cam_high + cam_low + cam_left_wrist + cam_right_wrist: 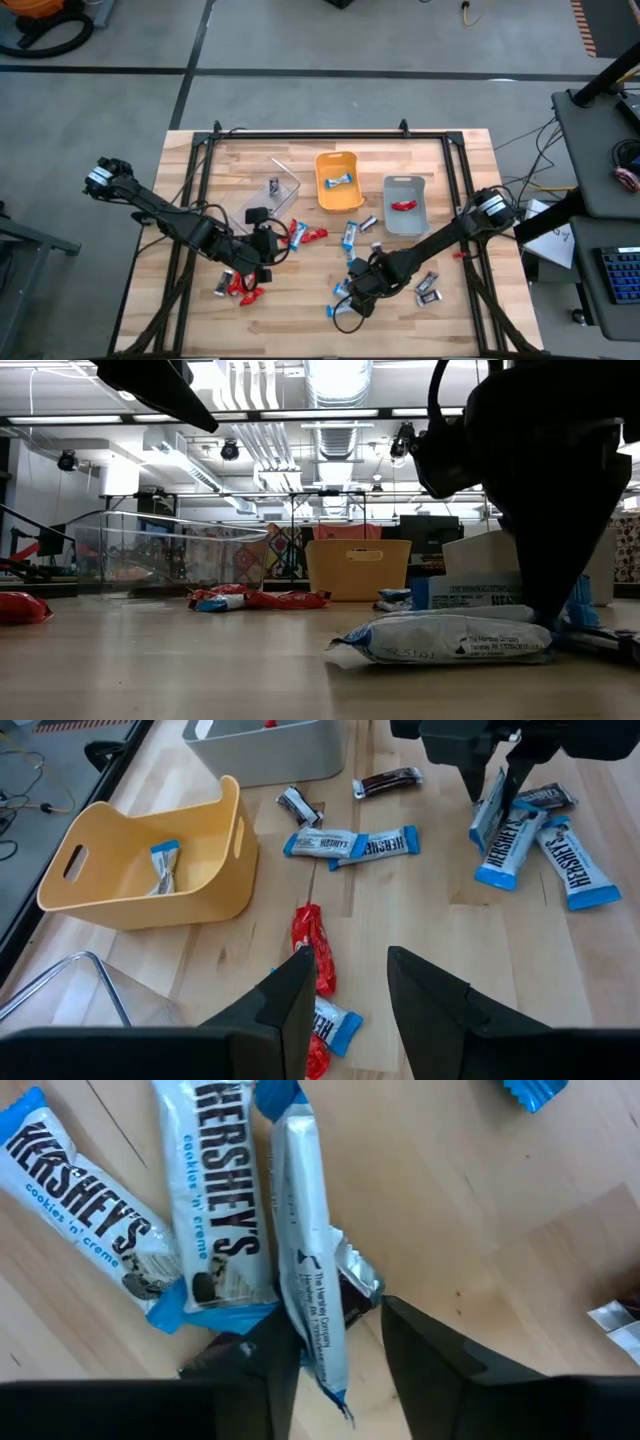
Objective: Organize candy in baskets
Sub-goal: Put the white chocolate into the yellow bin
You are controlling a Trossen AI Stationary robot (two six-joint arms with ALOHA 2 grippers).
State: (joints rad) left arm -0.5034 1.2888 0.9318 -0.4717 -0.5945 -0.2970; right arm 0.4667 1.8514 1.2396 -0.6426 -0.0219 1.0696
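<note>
Three baskets stand mid-table in the high view: clear (275, 187), orange (338, 181) with a blue-and-white bar in it, grey (405, 204) with a red one. Loose candy lies in front of them: red pieces (243, 290), blue-and-white bars (350, 236), dark ones (428, 286). My left gripper (268, 243) (345, 975) is open above the table, with a red candy (312, 945) just ahead of one finger. My right gripper (355, 290) (340, 1320) is closing on a blue-and-white bar among several near the table's near edge. My right gripper has one blue-and-white candy bar (312, 1295) between its two fingers, coming from above and pointing down. The fingers lie across the bar, toward one end of it. The bar is turned on its long edge beside two flat bars (215, 1190). It is not lifted clear.
Another blue-and-white bar (445, 640) lies flat on the table right by my right gripper. A blue-and-white bar (335, 1020) lies under my left gripper's finger. Dark bars (385, 782) lie near the grey basket. A black frame (330, 133) rims the table.
</note>
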